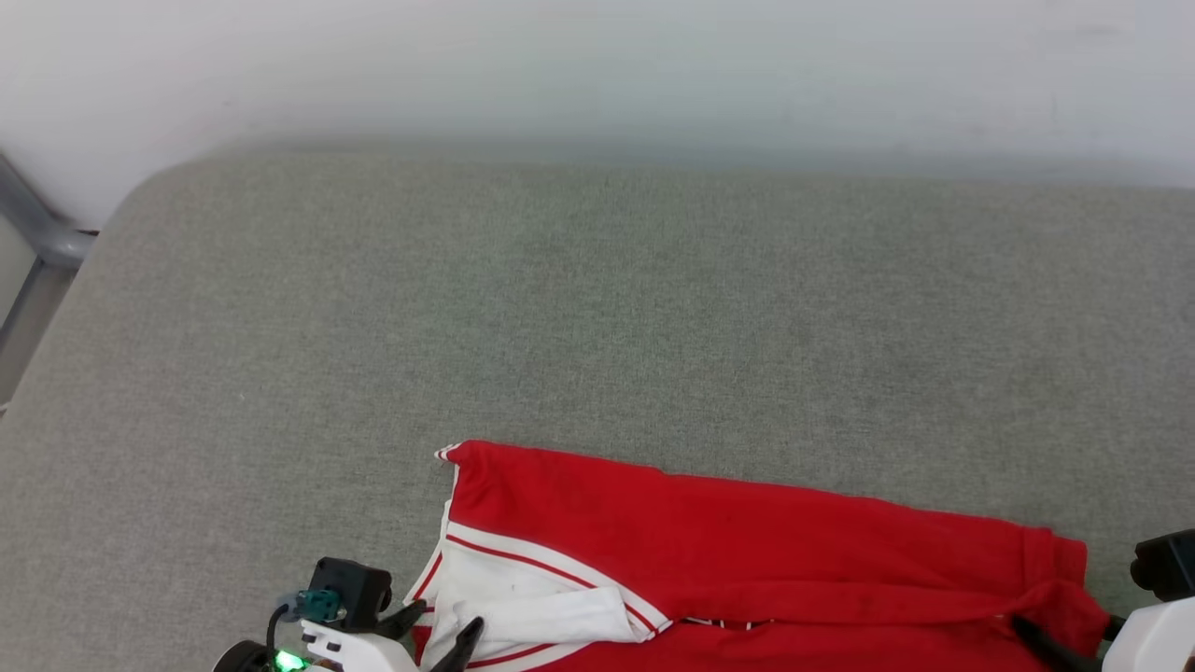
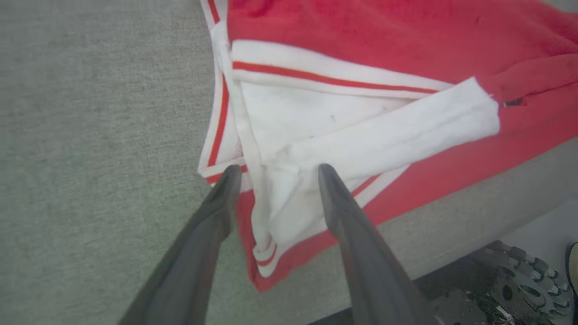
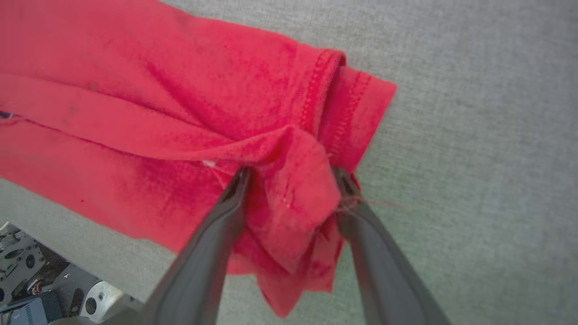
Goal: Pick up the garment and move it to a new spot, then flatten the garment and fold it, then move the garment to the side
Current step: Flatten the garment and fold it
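The garment (image 1: 747,560), red with a white sleeve and red-white striped trim, lies folded into a long band along the near edge of the grey cushion. My left gripper (image 1: 439,627) is at its left end. In the left wrist view that gripper (image 2: 277,174) is open, its fingers straddling the folded white sleeve (image 2: 361,140). My right gripper (image 1: 1074,637) is at the garment's right end. Seen from the right wrist, it (image 3: 292,177) is open, with a bunched fold of the red hem (image 3: 298,198) standing between the spread fingers. The lettering is hidden.
The grey padded surface (image 1: 597,308) stretches wide beyond the garment up to a white wall (image 1: 597,65). A grey metal frame (image 1: 37,233) stands past its left corner. The cushion's near edge (image 2: 474,225) runs just in front of the garment, with my base (image 2: 510,280) below.
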Tool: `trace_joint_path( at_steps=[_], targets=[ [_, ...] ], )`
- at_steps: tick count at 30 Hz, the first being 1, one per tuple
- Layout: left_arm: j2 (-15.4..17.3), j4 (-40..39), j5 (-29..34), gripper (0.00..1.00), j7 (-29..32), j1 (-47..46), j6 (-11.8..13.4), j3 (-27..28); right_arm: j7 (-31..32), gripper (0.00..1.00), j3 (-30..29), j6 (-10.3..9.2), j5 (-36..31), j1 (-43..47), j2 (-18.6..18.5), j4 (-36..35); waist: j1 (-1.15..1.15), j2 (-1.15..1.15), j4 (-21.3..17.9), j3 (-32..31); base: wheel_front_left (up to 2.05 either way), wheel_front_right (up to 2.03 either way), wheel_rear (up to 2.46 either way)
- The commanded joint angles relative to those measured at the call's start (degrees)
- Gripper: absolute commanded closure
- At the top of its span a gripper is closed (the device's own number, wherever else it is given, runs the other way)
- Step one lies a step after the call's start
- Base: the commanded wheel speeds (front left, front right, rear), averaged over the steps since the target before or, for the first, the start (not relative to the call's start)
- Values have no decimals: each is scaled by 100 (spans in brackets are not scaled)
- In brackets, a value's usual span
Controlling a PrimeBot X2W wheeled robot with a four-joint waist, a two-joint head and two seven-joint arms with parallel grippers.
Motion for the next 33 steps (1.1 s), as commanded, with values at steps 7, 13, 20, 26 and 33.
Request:
trace_joint_path(
  at_steps=[7, 13, 20, 26, 33],
  targets=[
    [-41, -140, 6, 0, -614, 188, 284, 333, 354, 0, -321, -7, 477, 12, -49, -421, 0, 0, -94, -344, 0, 0, 0],
    [-22, -469, 143, 0, -1251, 210, 610, 694, 865, 0, -1068, -7, 686, 83, 210, -782, 0, 0, -98, -412, 0, 0, 0],
    [-175, -638, 585, 0, -1953, 156, 853, 1041, 1785, 0, -2151, -6, 326, 116, 976, -627, 0, 0, 25, -356, 0, 0, 0],
    [-441, -480, 1067, 0, -2071, 277, 868, 1545, 2448, 0, -3019, -6, -565, 89, 1794, -450, 0, 0, 175, -237, 0, 0, 0],
    [-773, -233, 1586, 0, -2077, 625, 574, 2122, 2837, 0, -3774, -6, -1359, 79, 2498, -295, 0, 0, 305, -92, 0, 0, 0]
  ],
)
